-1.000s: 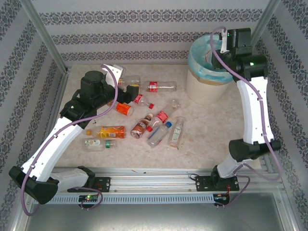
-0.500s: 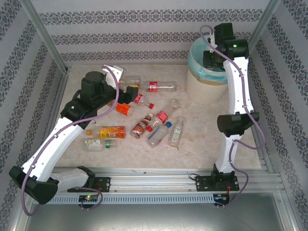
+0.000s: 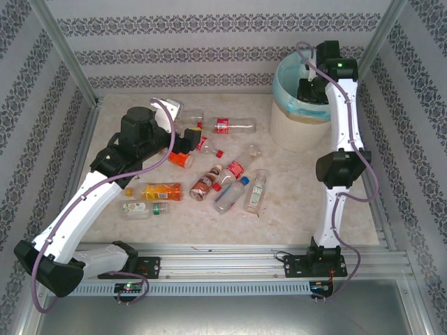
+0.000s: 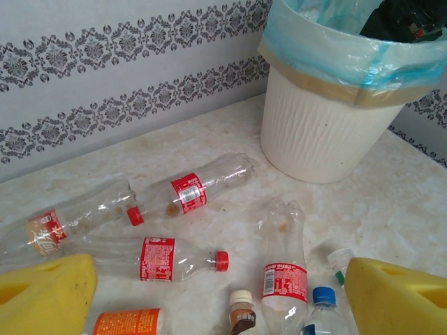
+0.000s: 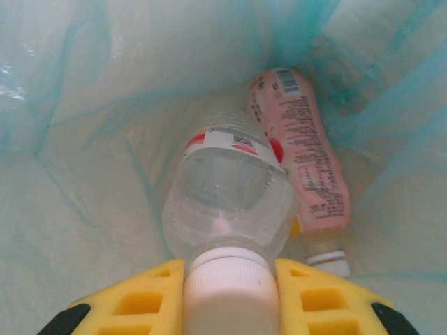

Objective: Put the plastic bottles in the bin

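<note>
From above, you see the bin [image 3: 290, 132] at the far right of the counter [image 3: 307, 195], and the right pincer [image 3: 311, 89] sits inside its mouth. About ten plastic bottles [image 3: 223, 183] lie scattered on the counter, the nearest one close to the bin, and the left pincer [image 3: 185, 143] hangs over the far side of this group. In the left wrist view, its two yellow fingers [image 4: 45, 296] stand wide apart with nothing between them, and several bottles with red labels lie below. In the right wrist view, the right pincer is closed on the white cap of a clear bottle [image 5: 227, 202], which hangs cap-up inside the blue liner [image 5: 84, 139]; a pink bottle [image 5: 311, 160] lies at the bottom. So I judge that only a small part is done: at least one bottle is in, one is ready to be dropped, and most of them wait on the counter.
</note>
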`<state>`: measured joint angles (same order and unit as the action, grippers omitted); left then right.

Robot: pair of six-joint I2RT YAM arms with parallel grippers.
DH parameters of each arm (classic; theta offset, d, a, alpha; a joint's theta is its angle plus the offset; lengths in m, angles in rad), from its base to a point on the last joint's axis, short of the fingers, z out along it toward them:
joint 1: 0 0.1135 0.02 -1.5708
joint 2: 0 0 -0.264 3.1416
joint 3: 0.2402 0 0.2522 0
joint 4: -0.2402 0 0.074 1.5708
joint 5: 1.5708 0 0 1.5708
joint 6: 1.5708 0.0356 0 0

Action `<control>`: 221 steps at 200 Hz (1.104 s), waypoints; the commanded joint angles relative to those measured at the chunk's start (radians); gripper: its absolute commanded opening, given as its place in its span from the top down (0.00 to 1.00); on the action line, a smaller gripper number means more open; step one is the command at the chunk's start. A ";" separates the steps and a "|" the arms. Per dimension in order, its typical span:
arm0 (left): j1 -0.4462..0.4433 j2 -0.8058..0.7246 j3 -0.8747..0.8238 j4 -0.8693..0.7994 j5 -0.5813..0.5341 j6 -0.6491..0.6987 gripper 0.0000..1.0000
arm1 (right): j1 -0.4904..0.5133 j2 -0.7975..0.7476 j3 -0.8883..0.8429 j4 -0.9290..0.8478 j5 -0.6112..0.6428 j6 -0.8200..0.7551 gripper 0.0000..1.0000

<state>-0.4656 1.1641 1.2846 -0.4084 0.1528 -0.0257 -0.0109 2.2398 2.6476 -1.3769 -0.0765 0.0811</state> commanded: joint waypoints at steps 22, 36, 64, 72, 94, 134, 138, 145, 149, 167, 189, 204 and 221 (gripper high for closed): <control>-0.013 -0.029 -0.009 0.047 -0.009 -0.006 0.08 | -0.003 0.042 0.018 0.028 -0.016 0.003 0.58; -0.012 -0.033 -0.013 0.049 -0.014 -0.009 0.08 | -0.003 0.030 0.029 0.035 -0.031 0.012 0.52; -0.012 -0.033 -0.011 0.053 -0.019 -0.010 0.08 | -0.003 -0.029 0.034 0.081 -0.072 0.041 0.45; -0.013 -0.033 -0.009 0.054 -0.020 -0.008 0.08 | -0.005 -0.051 0.034 0.103 -0.082 0.049 0.43; -0.013 -0.034 -0.007 0.055 -0.024 -0.003 0.07 | -0.003 -0.127 0.032 0.159 -0.100 0.070 0.39; -0.013 -0.038 -0.013 0.048 -0.032 0.015 0.07 | 0.004 -0.245 0.025 0.203 -0.094 0.097 0.36; -0.012 -0.037 -0.013 0.045 -0.036 0.021 0.07 | 0.008 -0.256 0.022 0.203 -0.094 0.096 0.36; -0.013 -0.034 -0.013 0.037 -0.038 0.032 0.07 | 0.014 -0.272 0.016 0.205 -0.094 0.095 0.36; -0.012 -0.031 -0.011 0.030 -0.038 0.039 0.07 | 0.021 -0.290 0.004 0.208 -0.091 0.095 0.36; -0.013 0.002 0.012 -0.041 -0.037 0.083 0.07 | 0.057 -0.366 -0.077 0.233 -0.088 0.086 0.36; -0.014 0.068 0.063 -0.188 0.000 0.140 0.08 | 0.127 -0.502 -0.270 0.333 -0.101 0.058 0.38; -0.016 0.115 0.089 -0.289 0.016 0.175 0.08 | 0.190 -0.623 -0.466 0.449 -0.103 0.018 0.38; -0.021 0.157 0.087 -0.366 0.027 0.200 0.09 | 0.264 -0.776 -0.727 0.630 -0.106 -0.022 0.38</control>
<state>-0.4690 1.2690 1.3495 -0.5770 0.1467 0.0887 0.1711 1.6215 2.1963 -0.9855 -0.1612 0.1276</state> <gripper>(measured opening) 0.916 0.624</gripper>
